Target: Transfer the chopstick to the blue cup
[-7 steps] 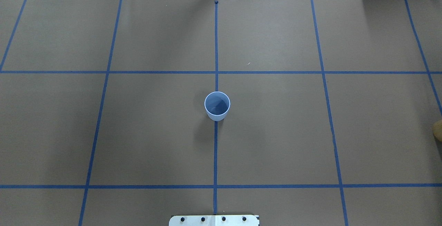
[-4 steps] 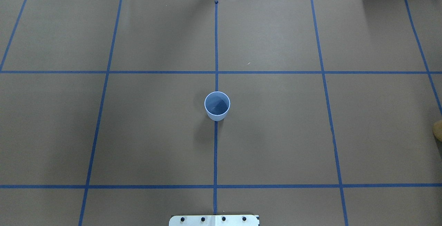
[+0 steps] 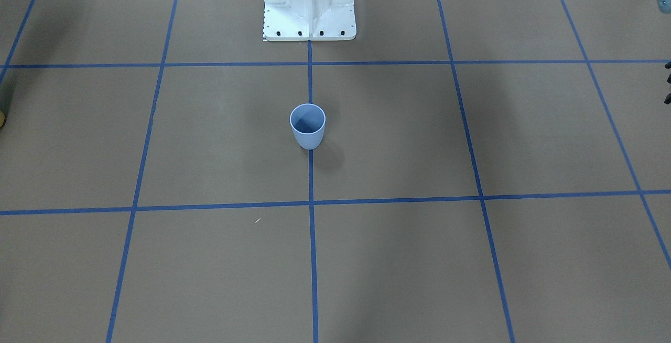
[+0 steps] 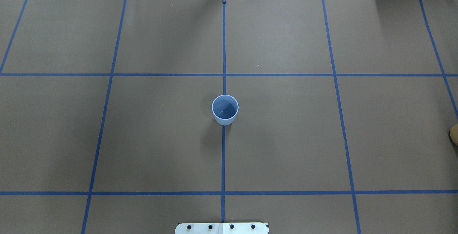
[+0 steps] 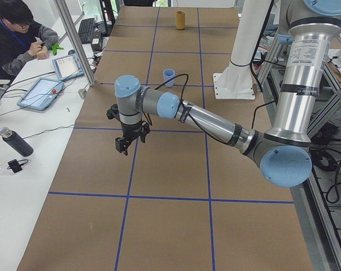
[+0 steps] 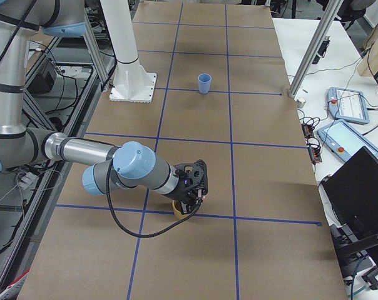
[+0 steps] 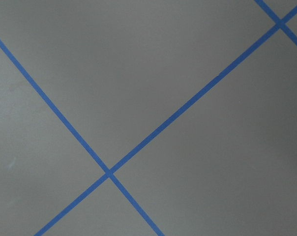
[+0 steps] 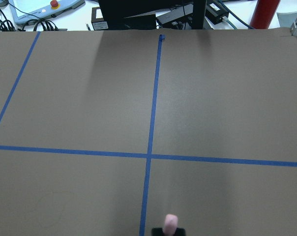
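The blue cup (image 4: 225, 109) stands upright and empty at the middle of the table, also seen in the front-facing view (image 3: 307, 125). Of the chopstick, only a pale pink tip (image 8: 171, 222) shows at the bottom edge of the right wrist view, with a dark part just below it. My right gripper (image 6: 192, 199) hangs low over a tan cup (image 6: 177, 210) far to the right of the blue cup; it is nearly shut, most likely on the chopstick. My left gripper (image 5: 123, 148) hovers over bare paper far to the left, and it is open.
Brown paper with blue tape grid lines (image 4: 224, 155) covers the table. The white robot base (image 3: 309, 4) stands behind the blue cup. A person sits at a side table (image 5: 23, 113) with tablets. The tan cup's edge (image 4: 454, 135) peeks in at the overhead view's right.
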`<control>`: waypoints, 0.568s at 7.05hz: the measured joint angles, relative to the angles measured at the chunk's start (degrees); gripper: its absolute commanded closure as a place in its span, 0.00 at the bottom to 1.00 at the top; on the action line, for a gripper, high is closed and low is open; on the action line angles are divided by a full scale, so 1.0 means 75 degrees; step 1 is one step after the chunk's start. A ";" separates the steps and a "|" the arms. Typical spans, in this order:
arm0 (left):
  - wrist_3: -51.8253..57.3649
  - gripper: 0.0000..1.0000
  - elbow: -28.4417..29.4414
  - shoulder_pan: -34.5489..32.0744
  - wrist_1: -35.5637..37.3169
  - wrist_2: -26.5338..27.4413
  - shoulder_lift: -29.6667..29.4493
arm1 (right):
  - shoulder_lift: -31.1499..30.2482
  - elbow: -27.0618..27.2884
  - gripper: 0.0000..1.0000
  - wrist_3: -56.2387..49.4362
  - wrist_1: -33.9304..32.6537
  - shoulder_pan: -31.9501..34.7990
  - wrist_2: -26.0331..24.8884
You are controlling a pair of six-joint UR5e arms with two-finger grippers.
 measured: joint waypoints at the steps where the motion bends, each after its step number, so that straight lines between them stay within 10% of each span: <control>1: -0.0007 0.01 -0.0025 -0.0005 -0.0002 -0.0001 0.0043 | 0.0014 0.0301 1.00 -0.0029 -0.0386 0.0077 0.0001; 4: -0.0024 0.01 -0.0064 -0.0010 -0.0004 -0.0001 0.0163 | 0.0020 0.0987 1.00 -0.0043 -0.1062 0.0374 0.0013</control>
